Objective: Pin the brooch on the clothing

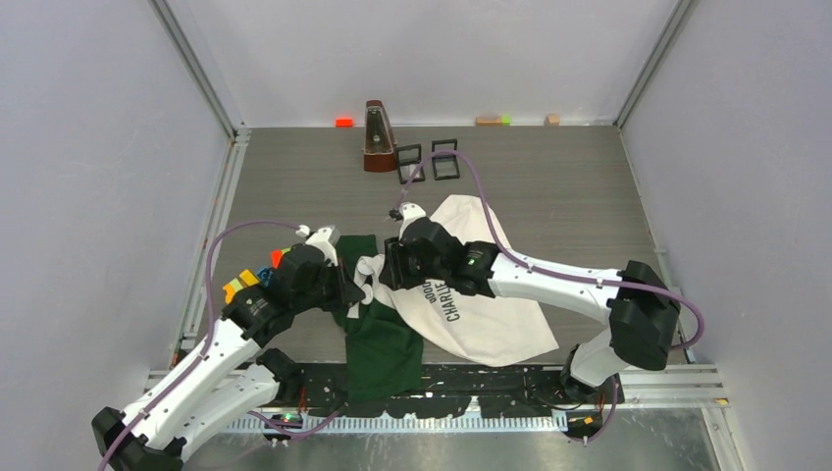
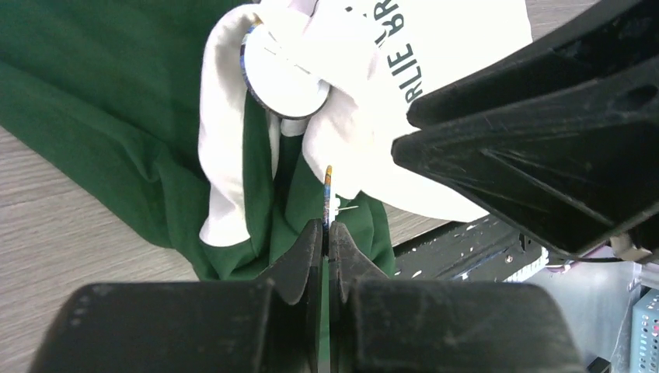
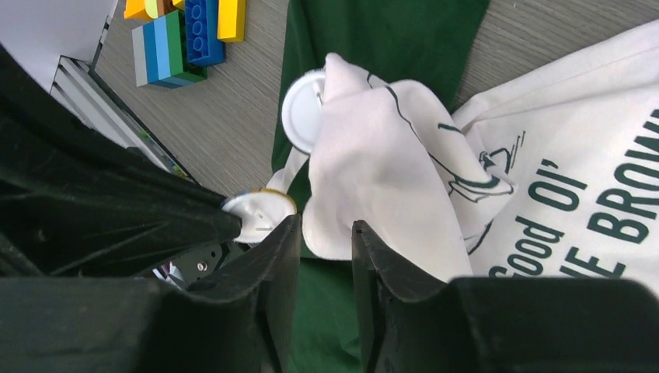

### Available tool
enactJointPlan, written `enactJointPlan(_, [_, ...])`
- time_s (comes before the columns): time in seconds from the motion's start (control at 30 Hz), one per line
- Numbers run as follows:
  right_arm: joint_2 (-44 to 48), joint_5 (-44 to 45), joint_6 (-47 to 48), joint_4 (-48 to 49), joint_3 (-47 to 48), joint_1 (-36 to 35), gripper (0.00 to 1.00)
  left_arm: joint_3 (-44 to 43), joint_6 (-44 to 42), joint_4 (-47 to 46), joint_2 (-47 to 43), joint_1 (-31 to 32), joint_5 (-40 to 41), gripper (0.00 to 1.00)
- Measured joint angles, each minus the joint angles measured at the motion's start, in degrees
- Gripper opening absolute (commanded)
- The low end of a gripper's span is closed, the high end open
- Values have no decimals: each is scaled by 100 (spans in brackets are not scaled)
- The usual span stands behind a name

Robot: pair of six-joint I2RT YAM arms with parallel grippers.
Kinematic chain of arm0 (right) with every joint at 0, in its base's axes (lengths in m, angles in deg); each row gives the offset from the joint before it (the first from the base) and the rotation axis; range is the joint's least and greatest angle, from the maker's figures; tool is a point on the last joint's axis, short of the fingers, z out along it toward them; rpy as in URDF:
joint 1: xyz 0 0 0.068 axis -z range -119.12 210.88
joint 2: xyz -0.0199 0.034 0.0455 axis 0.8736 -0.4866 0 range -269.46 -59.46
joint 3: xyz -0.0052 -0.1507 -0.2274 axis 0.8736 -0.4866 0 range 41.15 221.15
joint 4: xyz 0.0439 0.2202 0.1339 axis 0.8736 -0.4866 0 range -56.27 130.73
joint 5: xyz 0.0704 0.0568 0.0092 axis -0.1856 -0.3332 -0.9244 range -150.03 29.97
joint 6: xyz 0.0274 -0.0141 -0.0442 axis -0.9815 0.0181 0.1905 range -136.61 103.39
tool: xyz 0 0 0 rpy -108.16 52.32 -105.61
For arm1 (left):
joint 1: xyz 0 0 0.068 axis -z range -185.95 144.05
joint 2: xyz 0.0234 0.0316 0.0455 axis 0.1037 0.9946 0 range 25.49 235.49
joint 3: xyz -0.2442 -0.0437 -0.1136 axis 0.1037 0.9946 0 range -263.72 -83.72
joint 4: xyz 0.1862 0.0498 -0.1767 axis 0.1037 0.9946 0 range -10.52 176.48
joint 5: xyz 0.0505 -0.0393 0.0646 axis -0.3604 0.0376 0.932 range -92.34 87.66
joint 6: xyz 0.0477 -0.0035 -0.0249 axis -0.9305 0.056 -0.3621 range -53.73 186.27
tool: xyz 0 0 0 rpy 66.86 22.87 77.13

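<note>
While the right pincer opens at the clothing, the left pincer clamps the brooch edge-on. The fold likely eases piercing.

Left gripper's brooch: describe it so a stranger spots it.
Find the white and green T-shirt mid-table. At its bunched fold, the left gripper pinches a thin round brooch edge-on. Unlike the white disc tucked in the fabric, this one is gripped.

Grey wood-grain table carries: T-shirt (crumpled, near edge), metronome and two black frames at rear, toy bricks left.
</note>
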Motion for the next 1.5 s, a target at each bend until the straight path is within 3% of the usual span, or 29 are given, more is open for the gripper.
enactJointPlan(0.27, [424, -98, -164, 52, -437, 0, 40, 2, 2, -319, 129, 0, -2, 0])
enactJointPlan(0.63, [291, -337, -260, 520, -625, -31, 40, 2, -4, -326, 341, 0, 243, 0])
enactJointPlan(0.77, [74, -341, -240, 614, -597, -31, 37, 2, -4, -323, 437, 0, 306, 0])
enactJointPlan(0.97, [-181, -341, -208, 664, -568, -28, 7, 2, -7, -326, 479, 0, 363, 0])
enactJointPlan(1.03, [-181, -361, -210, 708, -568, -28, 1, 2, -7, -330, 525, 0, 376, 0])
enactJointPlan(1.5, [-181, -951, -2, 1056, -568, -42, 1, 2, -120, -472, 920, 0, 411, 0])
